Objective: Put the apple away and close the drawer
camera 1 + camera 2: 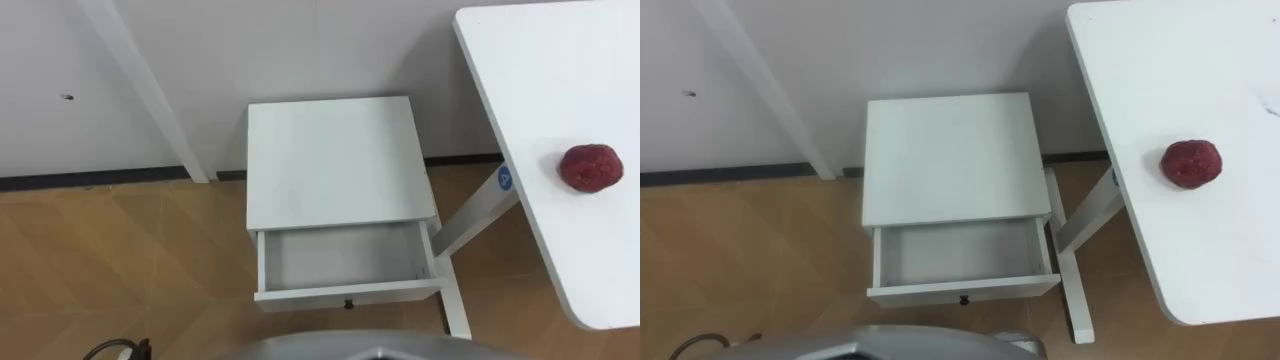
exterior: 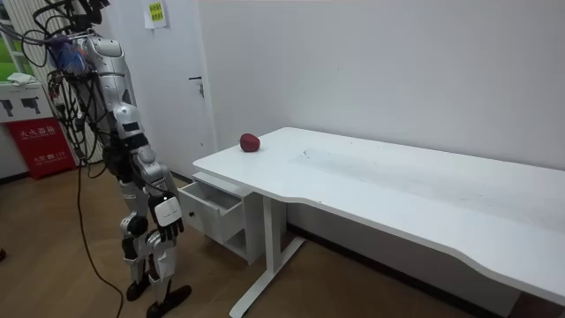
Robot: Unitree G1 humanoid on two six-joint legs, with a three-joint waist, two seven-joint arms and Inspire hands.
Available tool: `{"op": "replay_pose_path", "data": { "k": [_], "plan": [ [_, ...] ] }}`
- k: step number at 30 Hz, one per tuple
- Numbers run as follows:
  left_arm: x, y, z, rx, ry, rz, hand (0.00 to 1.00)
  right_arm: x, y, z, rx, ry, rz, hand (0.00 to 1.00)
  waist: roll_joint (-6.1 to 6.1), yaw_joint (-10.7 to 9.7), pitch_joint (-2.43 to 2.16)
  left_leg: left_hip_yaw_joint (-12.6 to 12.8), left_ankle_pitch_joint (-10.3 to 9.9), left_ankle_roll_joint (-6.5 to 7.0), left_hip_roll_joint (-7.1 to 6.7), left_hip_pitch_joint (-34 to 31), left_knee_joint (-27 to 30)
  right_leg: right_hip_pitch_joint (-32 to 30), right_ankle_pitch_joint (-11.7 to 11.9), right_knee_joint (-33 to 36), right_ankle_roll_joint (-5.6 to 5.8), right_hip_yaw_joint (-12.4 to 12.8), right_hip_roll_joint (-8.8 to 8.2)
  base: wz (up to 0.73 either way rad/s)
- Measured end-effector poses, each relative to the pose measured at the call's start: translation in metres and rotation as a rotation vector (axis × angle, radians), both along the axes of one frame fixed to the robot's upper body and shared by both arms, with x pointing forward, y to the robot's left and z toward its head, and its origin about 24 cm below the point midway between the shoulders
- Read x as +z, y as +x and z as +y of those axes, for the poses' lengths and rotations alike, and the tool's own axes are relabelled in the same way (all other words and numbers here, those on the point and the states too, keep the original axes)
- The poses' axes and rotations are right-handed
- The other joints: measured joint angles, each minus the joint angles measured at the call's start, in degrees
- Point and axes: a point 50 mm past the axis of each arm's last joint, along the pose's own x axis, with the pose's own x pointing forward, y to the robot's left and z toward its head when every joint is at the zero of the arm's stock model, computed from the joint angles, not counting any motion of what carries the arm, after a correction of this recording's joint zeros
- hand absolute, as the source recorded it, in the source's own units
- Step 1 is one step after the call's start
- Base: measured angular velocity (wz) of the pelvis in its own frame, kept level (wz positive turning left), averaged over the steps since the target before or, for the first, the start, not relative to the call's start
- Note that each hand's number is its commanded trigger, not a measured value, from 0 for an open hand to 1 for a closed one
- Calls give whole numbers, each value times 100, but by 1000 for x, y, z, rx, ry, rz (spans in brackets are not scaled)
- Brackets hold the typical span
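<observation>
Matt painted drawer (image 1: 350,293), smooth table (image 1: 560,80), wooden floor (image 1: 120,260)

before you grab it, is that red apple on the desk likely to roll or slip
The apple looks rounded and lumpy, so a nudge would probably roll it unevenly. It lies near the desk edge, so it might drop off.

**Plain office-style test room**

Reads as a workroom, not a home. Bare white walls (image 2: 397,62), wood-pattern floor (image 1: 120,260), a white desk (image 1: 560,90) at 2 o'clock and a small white drawer cabinet (image 1: 335,160) at 12 o'clock. From the room view: a plain door (image 2: 177,88) at 10 o'clock, a notice (image 2: 156,12) above at 11, a red box (image 2: 40,146) at 9.
</observation>
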Motion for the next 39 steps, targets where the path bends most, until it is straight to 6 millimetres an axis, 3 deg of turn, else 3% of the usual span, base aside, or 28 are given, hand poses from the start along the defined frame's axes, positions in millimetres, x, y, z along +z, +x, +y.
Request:
{"op": "replay_pose_path", "data": {
  "k": [8,14,17,22,28,35,38,39],
  "plan": [
    [0,0,-1,2,11,0,0,0,0,-2,-34,-36,-6,0,-5,-2,7,-12,0,0,1,-20,0,-2,0,-17,0,-61,2,0],
    [0,-4,0,9,21,8,0,1,-12,-4,-185,-81,-12,0,32,3,-7,-5,0,-1,2,-44,8,-42,0,-3,0,-43,-27,0],
    [0,-4,2,38,23,8,0,2,-23,-7,-367,-104,-14,0,24,-20,0,-1,0,-1,4,-54,20,-46,0,15,0,-42,-18,0],
    [2,-20,10,146,51,22,0,7,-27,-23,-1045,-174,-194,0,16,-146,23,50,-3,2,-1,1,13,-81,-1,73,1,73,19,-11],
    [5,-36,17,241,72,23,0,14,-23,-43,-1601,-226,-370,0,-42,-266,-5,46,-13,6,-2,39,17,-46,5,15,4,140,39,-6],
    [10,-47,27,289,107,31,0,23,-17,-65,-1934,-312,-494,0,-112,-403,-20,59,-36,-9,-7,-16,36,-115,4,21,3,162,53,-2],
    [11,-44,32,284,118,18,0,28,-4,-74,-2008,-320,-527,0,-169,-475,-31,68,-36,-9,-24,-63,49,-175,2,43,1,175,56,-4],
    [13,-39,34,277,125,-4,0,31,4,-79,-2026,-325,-546,0,-201,-459,-9,107,-36,-8,-20,-88,56,-237,0,98,-1,199,57,-17]
  ]
}}
